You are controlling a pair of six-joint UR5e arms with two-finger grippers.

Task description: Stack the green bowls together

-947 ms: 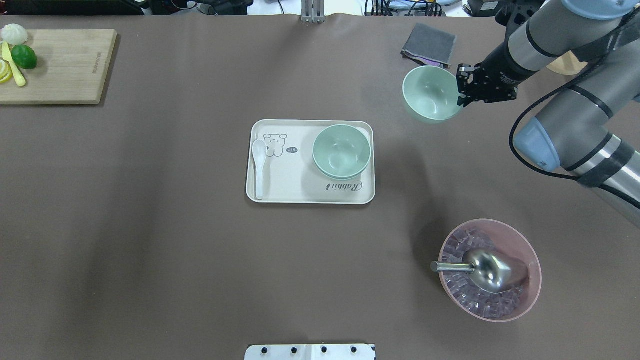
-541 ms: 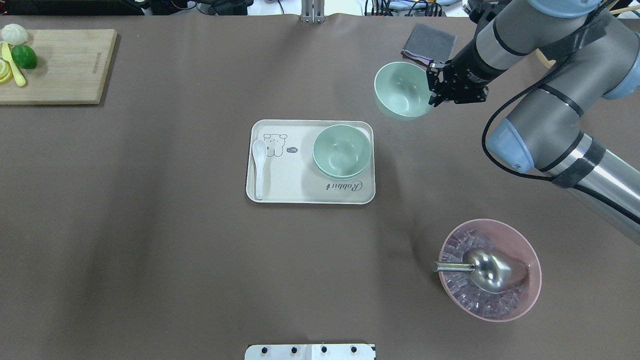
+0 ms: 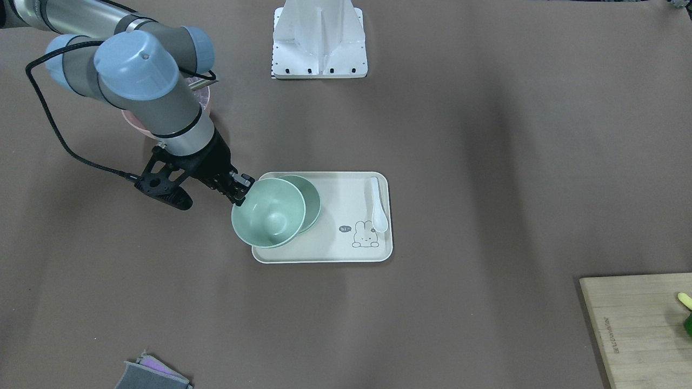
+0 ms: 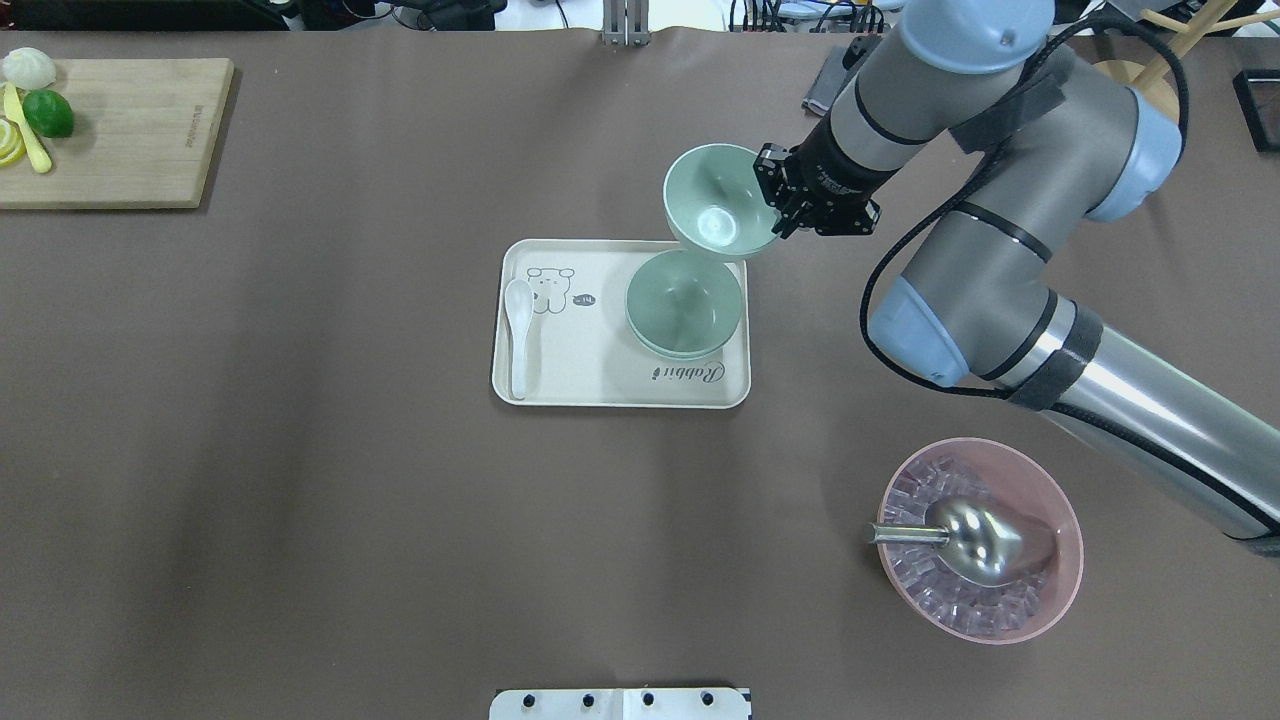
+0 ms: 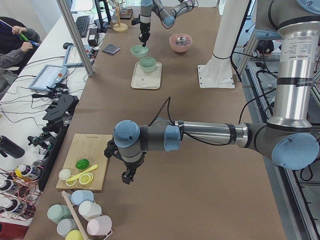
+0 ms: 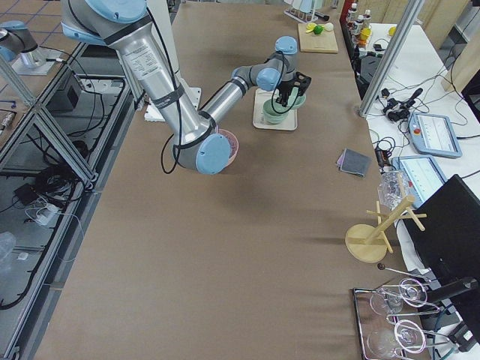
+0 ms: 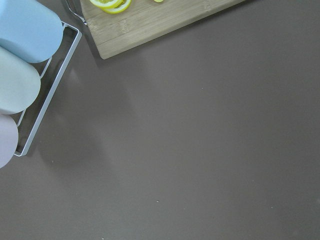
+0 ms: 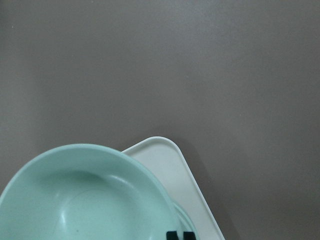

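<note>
My right gripper (image 4: 778,205) is shut on the rim of one green bowl (image 4: 715,205) and holds it in the air, over the far right corner of the cream tray (image 4: 600,395). One more green bowl sits on the tray's right side, just below and nearer than the held bowl. The front-facing view shows the held bowl (image 3: 267,213) overlapping the other bowl (image 3: 311,200). The right wrist view shows the held bowl (image 8: 85,200) over the tray corner (image 8: 165,155). My left gripper (image 5: 127,177) hangs over bare table near the cutting board; I cannot tell its state.
A white spoon (image 4: 518,335) lies on the tray's left side. A pink bowl with ice and a metal scoop (image 4: 980,540) stands at the near right. A cutting board with citrus (image 4: 120,130) is at the far left, and a grey cloth (image 3: 154,375) at the far right.
My right gripper has carried the green bowl leftward, from over the far right table to above the tray's far right corner. The other bowl has not moved.
</note>
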